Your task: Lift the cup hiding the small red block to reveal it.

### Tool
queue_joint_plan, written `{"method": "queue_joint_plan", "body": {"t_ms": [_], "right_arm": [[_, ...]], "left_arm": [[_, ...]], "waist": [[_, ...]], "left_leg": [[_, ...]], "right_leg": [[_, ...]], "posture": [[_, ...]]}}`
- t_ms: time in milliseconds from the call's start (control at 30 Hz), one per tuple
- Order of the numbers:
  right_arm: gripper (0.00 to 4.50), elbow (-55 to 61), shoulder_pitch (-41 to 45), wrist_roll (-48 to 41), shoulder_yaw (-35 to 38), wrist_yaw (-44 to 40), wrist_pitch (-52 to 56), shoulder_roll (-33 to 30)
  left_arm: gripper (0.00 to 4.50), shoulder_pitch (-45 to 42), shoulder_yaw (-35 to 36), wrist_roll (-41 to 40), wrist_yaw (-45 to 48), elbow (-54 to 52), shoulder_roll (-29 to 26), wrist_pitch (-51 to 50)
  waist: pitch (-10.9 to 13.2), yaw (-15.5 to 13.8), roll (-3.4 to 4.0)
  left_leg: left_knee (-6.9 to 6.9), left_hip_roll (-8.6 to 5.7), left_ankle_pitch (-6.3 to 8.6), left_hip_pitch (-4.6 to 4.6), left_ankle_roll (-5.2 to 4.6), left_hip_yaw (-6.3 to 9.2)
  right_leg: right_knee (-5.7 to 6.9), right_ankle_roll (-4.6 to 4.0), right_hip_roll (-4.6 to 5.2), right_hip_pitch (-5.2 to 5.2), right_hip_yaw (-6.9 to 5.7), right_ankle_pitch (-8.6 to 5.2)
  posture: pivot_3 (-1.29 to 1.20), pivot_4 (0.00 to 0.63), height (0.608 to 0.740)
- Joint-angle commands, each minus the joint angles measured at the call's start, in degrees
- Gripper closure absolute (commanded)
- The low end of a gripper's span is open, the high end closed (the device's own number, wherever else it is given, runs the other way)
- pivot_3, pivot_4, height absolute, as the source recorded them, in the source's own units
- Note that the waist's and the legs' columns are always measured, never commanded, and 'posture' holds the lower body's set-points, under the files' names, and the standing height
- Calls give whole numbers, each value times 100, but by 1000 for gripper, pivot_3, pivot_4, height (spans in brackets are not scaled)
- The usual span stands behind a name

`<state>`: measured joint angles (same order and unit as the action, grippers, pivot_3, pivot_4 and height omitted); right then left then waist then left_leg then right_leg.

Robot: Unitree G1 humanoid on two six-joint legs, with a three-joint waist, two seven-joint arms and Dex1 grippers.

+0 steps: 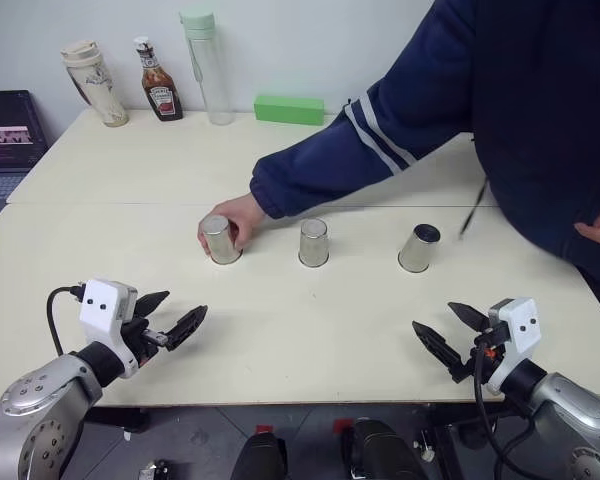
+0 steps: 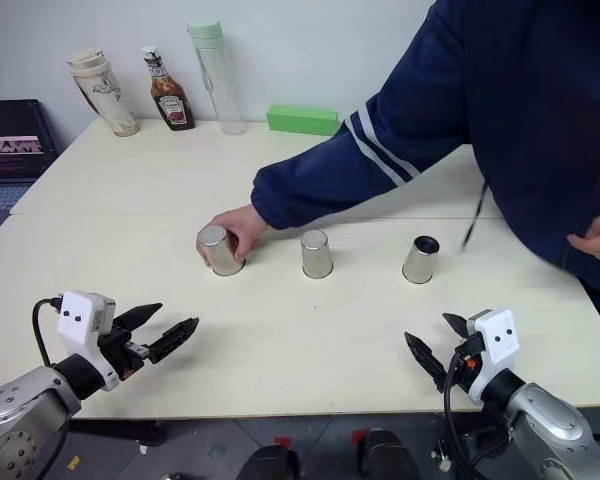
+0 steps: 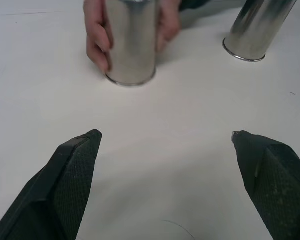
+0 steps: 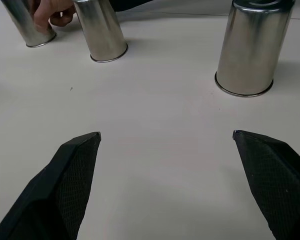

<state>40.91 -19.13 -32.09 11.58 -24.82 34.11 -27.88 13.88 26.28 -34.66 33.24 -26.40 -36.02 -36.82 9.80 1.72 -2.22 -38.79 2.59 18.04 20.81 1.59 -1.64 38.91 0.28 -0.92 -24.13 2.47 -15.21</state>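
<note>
Standing in a row across the pale worktop (image 1: pixel 310 330) are three upturned shiny metal cups: a left cup (image 1: pixel 220 240), a middle cup (image 1: pixel 313 243) and a right cup (image 1: pixel 418 249), well apart from one another. A person's hand (image 1: pixel 238 218), reaching out of a navy sleeve with white stripes (image 1: pixel 350 150), wraps around the left cup. The small red block is hidden from sight; under which cup it sits cannot be told. Near the front edge, the left tool (image 1: pixel 170 322) and the right tool (image 1: pixel 446 336) hover with black fingers spread wide apart, holding nothing, short of the cups.
</note>
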Motion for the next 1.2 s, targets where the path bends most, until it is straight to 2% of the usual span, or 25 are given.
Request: {"method": "queue_joint_plan", "body": {"t_ms": [33,833,1200], "right_arm": [[0,126,-6,12,34,21,-118,30],[0,89,117,57,-89,117,-101,127],[0,66,132,168,-99,-160,-280,-62]], "left_arm": [[38,-55,1,33,25,-56,-45,95],[38,-142,-28,139,61,27,-111,80],[38,-236,-24,49,136,46,-89,49]], "waist": [[0,1,0],[0,0,0],[0,0,-1]], "left_leg": [[0,0,0,0,0,0],[-1,0,0,0,0,0],[-1,0,0,-1,0,-1]], "right_leg": [[0,0,0,0,0,0],[1,0,0,0,0,0],[2,0,0,0,0,0]], "posture": [[0,150,740],[0,150,740],[0,150,740]]}}
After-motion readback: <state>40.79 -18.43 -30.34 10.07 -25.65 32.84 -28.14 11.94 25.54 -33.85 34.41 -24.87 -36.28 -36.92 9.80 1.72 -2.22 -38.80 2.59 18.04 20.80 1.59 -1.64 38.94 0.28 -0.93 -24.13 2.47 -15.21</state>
